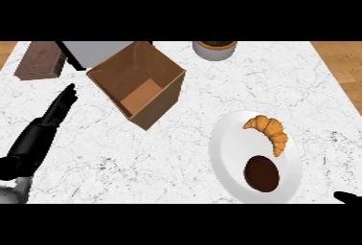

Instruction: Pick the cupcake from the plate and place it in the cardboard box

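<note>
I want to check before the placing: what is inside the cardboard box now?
The cardboard box stands open, and only its bare brown floor and inner walls show. The near wall covers a part of the floor, so that corner cannot be seen.

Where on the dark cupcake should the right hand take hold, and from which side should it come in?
Probably by the round sides of the cupcake, thumb and fingers opposite, coming down from above and the lower right, where the right hand shows. The croissant lies just beyond on the plate, so avoid that side.
</note>
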Robot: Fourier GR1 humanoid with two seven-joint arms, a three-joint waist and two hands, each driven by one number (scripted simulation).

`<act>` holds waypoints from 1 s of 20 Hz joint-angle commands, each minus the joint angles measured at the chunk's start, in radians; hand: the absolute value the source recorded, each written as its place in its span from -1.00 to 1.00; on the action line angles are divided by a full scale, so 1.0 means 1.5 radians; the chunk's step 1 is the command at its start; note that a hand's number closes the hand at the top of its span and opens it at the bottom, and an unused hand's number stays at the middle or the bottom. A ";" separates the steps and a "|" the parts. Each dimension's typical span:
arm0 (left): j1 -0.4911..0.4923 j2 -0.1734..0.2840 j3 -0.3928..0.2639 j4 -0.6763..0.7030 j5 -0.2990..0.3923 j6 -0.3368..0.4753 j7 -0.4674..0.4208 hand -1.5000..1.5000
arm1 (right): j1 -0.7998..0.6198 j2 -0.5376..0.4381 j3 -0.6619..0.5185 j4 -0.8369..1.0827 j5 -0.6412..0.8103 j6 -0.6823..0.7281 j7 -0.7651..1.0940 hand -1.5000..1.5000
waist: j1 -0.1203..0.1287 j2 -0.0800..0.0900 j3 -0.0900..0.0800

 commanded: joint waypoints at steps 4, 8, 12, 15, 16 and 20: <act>-0.063 -0.025 -0.016 0.015 -0.011 -0.013 0.017 0.00 | 0.091 -0.122 0.042 -0.160 0.104 0.112 0.238 -1.00 | 0.039 0.012 -0.001; -0.096 -0.034 -0.030 0.005 -0.022 -0.020 0.047 0.00 | 0.084 -0.161 0.080 -0.265 0.119 0.192 0.397 -1.00 | 0.061 0.014 0.000; -0.083 -0.049 -0.038 0.022 -0.037 -0.033 0.004 0.00 | 0.001 -0.184 0.121 -0.290 0.109 0.264 0.556 -1.00 | 0.087 0.018 0.000; -0.108 -0.040 -0.037 -0.001 -0.024 -0.053 0.053 0.00 | -0.074 -0.162 0.186 -0.299 0.098 0.296 0.654 -1.00 | 0.098 0.018 0.001; -0.096 -0.058 -0.038 0.032 -0.040 -0.044 0.011 0.00 | -0.103 -0.145 0.214 -0.279 0.111 0.306 0.675 -1.00 | 0.098 0.019 0.001; -0.124 -0.069 -0.032 0.041 -0.041 -0.051 0.034 0.00 | -0.187 -0.100 0.266 -0.274 0.079 0.356 0.757 -1.00 | 0.095 0.017 0.001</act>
